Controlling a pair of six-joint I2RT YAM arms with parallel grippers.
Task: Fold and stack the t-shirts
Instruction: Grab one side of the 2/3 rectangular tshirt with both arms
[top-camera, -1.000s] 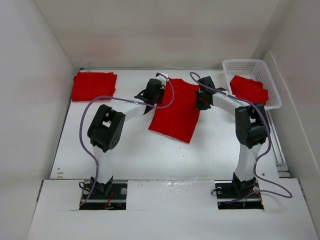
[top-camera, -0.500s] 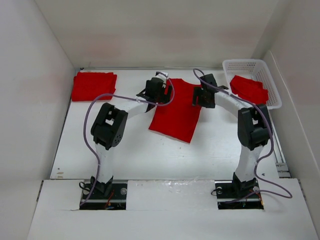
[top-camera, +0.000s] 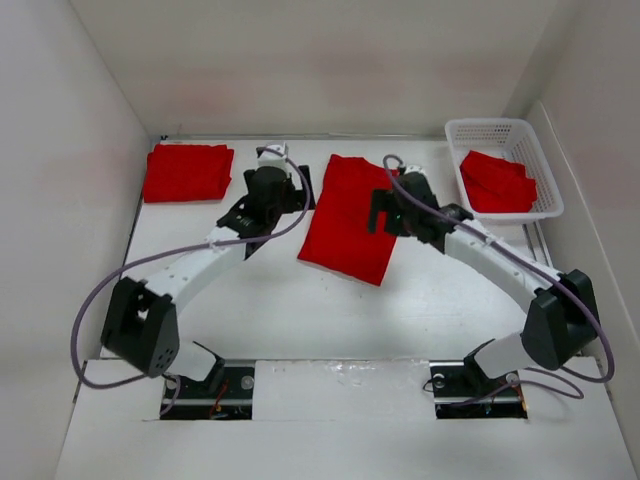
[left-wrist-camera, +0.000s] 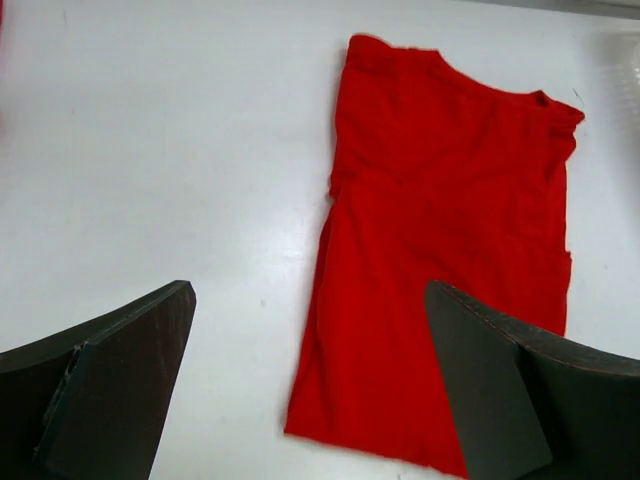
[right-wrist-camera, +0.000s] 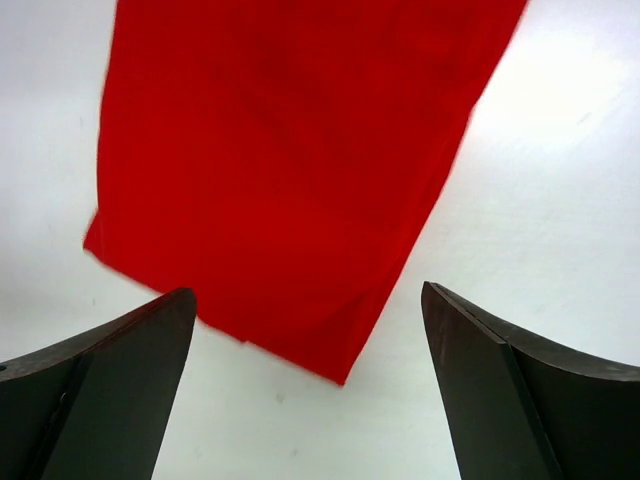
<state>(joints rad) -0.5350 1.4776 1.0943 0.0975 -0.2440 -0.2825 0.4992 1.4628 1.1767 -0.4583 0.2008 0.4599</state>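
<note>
T-shirt flat centre, folded t-shirt far left, basket right

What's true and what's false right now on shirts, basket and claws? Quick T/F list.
1. The left claw and the right claw are both open and hold nothing. True.
2. The middle t-shirt lies fully spread with its sleeves out. False: it is folded lengthwise into a narrow strip, flat on the table.
3. The white basket has a red t-shirt in it. True.
4. The folded red pile sits at the table's far right corner. False: it is at the far left corner; the basket is at the far right.
</note>
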